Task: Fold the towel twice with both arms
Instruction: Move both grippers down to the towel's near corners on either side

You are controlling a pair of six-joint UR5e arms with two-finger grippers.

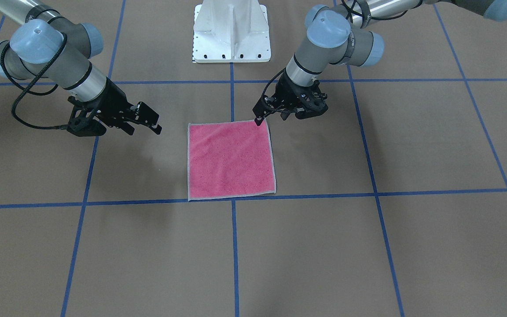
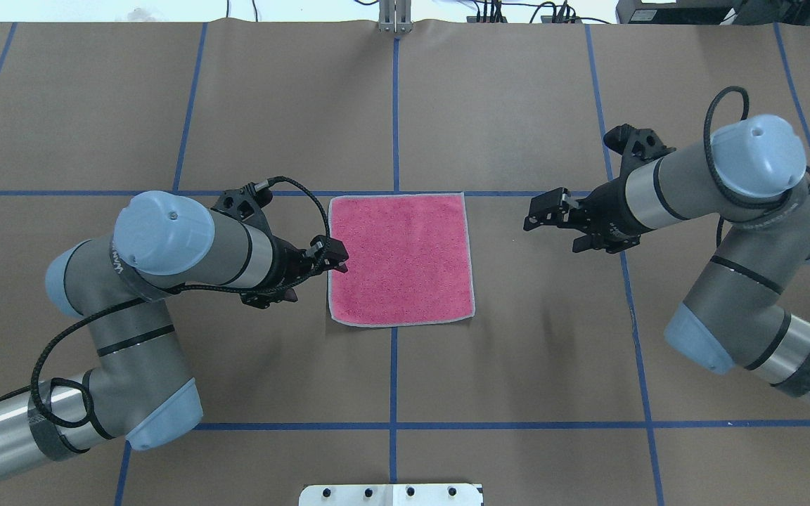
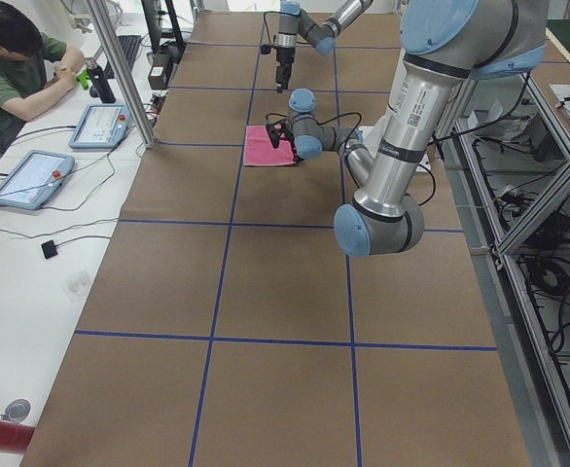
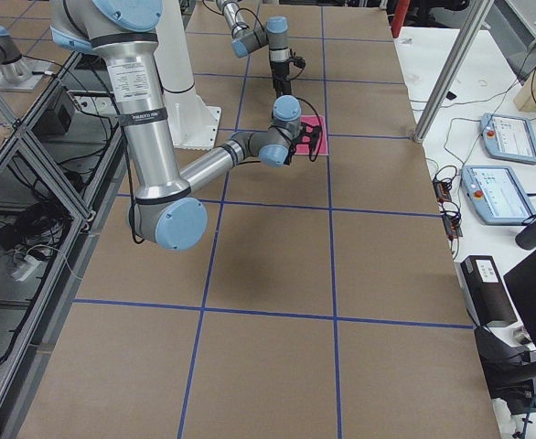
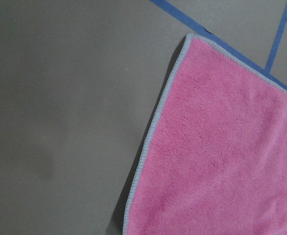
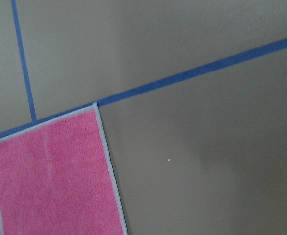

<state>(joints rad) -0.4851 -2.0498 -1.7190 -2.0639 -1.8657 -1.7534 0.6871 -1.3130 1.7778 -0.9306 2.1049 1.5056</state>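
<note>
One camera looks down from behind the robot, one faces it across the bench (image 2: 517,351), and two watch from its ends. Both wrist cameras look down at corners of the towel (image 5: 222,147).

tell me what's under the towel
The towel lies flat, pink face up, on the brown table. A blue tape line meets its robot-side edge; whether it continues beneath, and the towel's underside, are hidden.

Robotics lab. Left arm (image 2: 222,256) and right arm (image 2: 686,186) either side of white bolted pedestal (image 1: 231,31). Long table (image 1: 368,246) under brown sheet, marked with blue tape grid (image 1: 234,246). Aluminium frame post (image 3: 120,68). White side bench (image 3: 32,292) holds touchscreen pendants (image 3: 30,178); person (image 3: 17,68) seated there. Wiring bundle (image 4: 26,233) in open rack beside table.
</note>
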